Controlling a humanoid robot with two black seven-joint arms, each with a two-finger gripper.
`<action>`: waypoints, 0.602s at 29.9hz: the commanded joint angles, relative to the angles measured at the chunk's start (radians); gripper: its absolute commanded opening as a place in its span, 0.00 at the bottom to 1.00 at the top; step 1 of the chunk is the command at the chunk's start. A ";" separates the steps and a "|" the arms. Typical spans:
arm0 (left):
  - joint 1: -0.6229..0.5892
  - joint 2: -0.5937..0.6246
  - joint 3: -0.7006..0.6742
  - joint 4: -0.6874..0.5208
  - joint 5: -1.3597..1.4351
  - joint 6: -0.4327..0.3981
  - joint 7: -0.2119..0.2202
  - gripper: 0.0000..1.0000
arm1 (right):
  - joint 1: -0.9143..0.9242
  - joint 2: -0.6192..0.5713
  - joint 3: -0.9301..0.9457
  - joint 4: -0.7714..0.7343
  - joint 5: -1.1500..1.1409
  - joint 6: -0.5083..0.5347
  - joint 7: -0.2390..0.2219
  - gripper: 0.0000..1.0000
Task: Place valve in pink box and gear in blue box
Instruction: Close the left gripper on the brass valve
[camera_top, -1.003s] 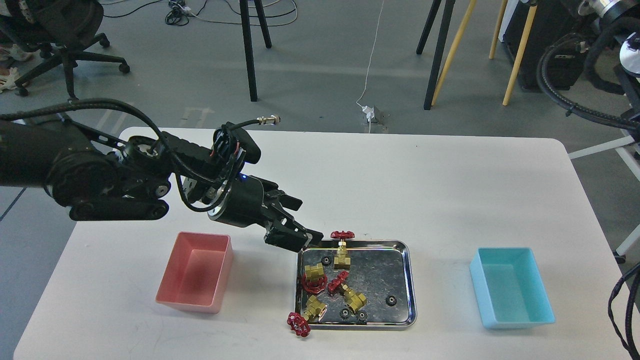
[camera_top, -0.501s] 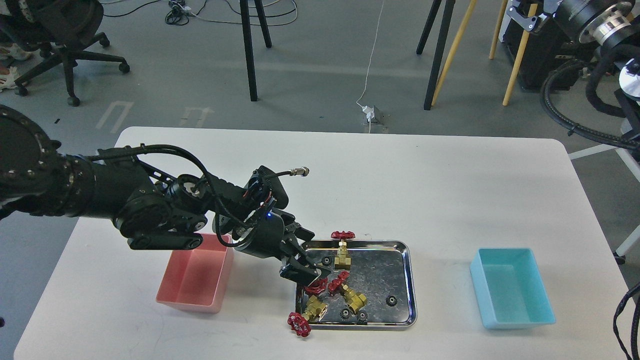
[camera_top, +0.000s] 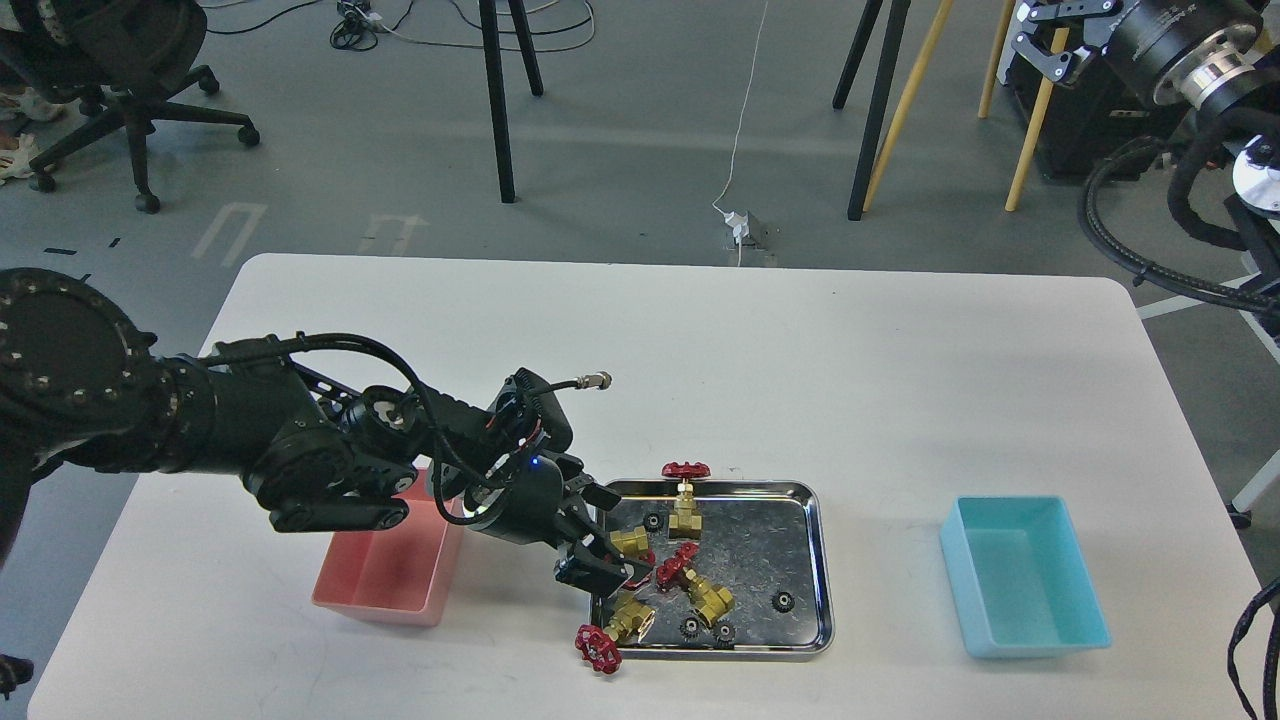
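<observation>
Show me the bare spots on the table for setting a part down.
Free: the white table behind the steel tray, and the strip between it and the blue box. Crowded: between the pink box and the tray, where the left pincer works.

the left arm reaches in low from the left, its gripper (camera_top: 600, 562) angled downward, while the right gripper (camera_top: 1052, 40) stays raised at top right, fingers spread.

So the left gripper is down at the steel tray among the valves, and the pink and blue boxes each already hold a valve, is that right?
Not quite: the head view shows the pink box and the blue box both empty. The rest holds: the left gripper is down at the left end of the steel tray, among the valves.
</observation>
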 joint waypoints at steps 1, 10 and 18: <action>0.003 0.000 -0.003 0.000 0.000 0.001 0.000 0.84 | -0.004 0.000 0.000 0.000 0.000 0.000 0.000 1.00; 0.005 0.001 0.000 0.000 0.001 0.020 0.000 0.69 | -0.007 0.000 0.000 0.000 0.000 0.000 0.000 1.00; 0.008 0.000 0.002 0.000 0.003 0.021 0.000 0.61 | -0.021 0.000 0.001 0.001 0.000 0.000 0.000 1.00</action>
